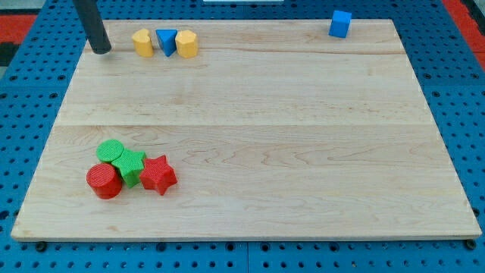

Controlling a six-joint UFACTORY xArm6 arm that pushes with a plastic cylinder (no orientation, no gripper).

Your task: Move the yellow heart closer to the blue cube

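Observation:
The yellow heart (142,42) sits near the view's top left, a small gap apart from a blue triangle (166,41) on its right. The blue cube (340,24) stands alone at the view's top right, far from the heart. My tip (101,50) rests on the board just left of the yellow heart, a small gap apart from it.
A yellow hexagon (187,44) touches the blue triangle's right side. At the view's lower left a green circle (111,151), green star (132,167), red circle (104,181) and red star (158,174) cluster together. The wooden board (265,152) lies on a blue pegboard.

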